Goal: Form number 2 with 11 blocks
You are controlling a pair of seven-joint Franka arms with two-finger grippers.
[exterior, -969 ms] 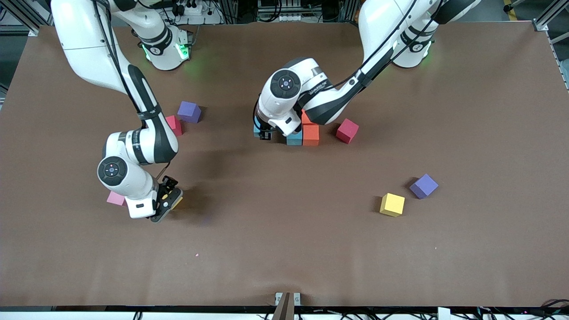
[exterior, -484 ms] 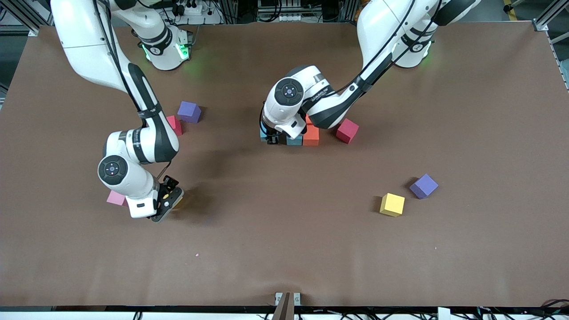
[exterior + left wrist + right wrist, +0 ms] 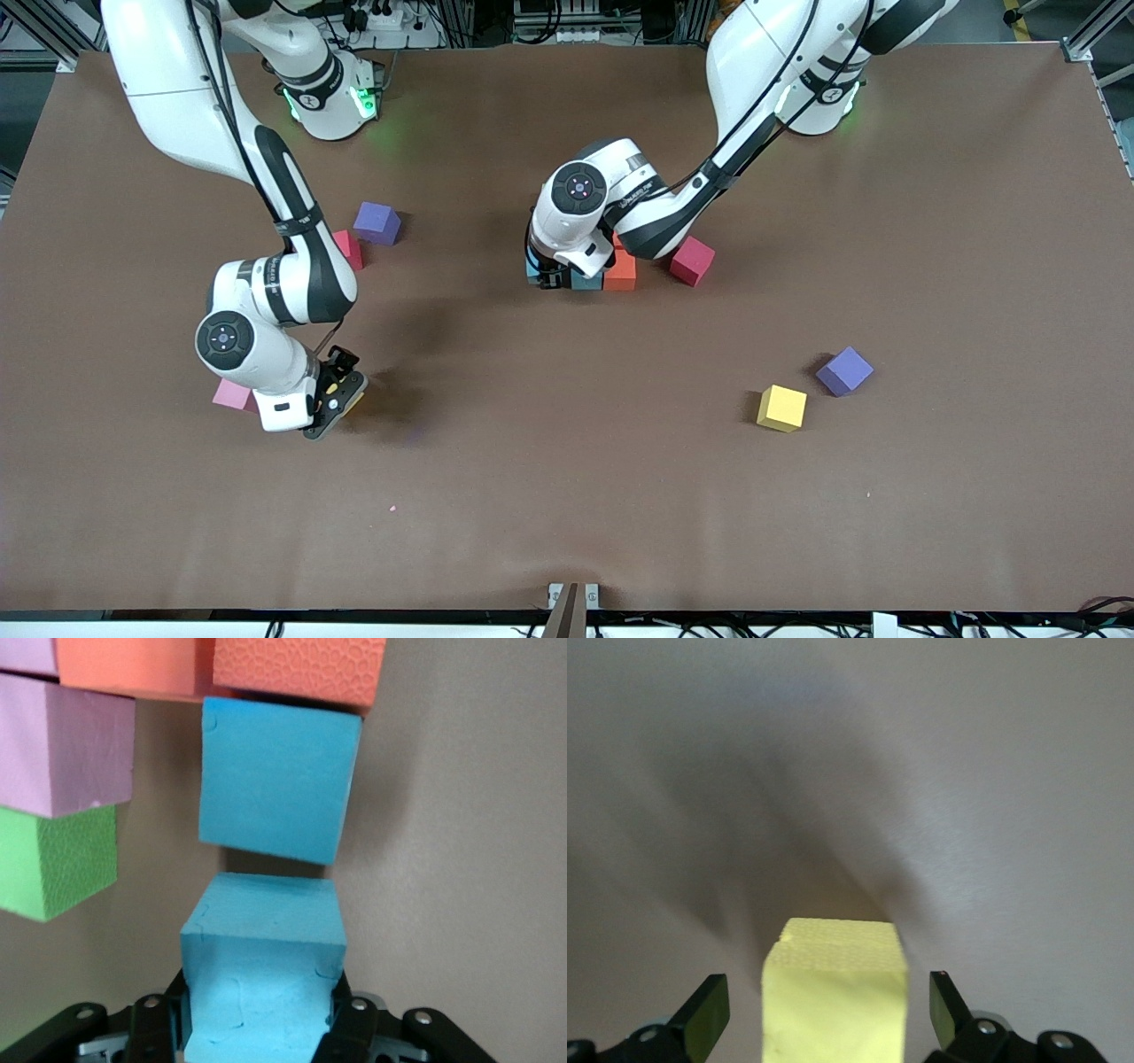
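Left gripper (image 3: 257,1028): fingers clenched on a blue block (image 3: 262,974), held low at the growing number 2 (image 3: 602,266) mid-surface; straight ahead of my fingers sits the second blue block (image 3: 279,780), a thin gap between the two faces — that gap is what the next move turns on; judgement: I need to close it square so the edges line up, no twist. Past that blue one lie two orange blocks (image 3: 301,669); to the side a pink block (image 3: 62,749) and a green block (image 3: 53,859), apart from my cube, so the lane looks clear. A red block (image 3: 692,260) lies loose just beside the cluster, toward the left arm's end.

Right gripper (image 3: 829,1010): fingers released, spread wide either side of a yellow block (image 3: 835,988) on the surface, not touching it; judgement: ready to pinch. Another pink block (image 3: 230,394) sits just beside that wrist.

Loose elsewhere: a second yellow block (image 3: 781,408) beside a purple cube (image 3: 844,370); another purple cube (image 3: 376,221) beside a pink-red block (image 3: 348,248) — purples are not mine to use.
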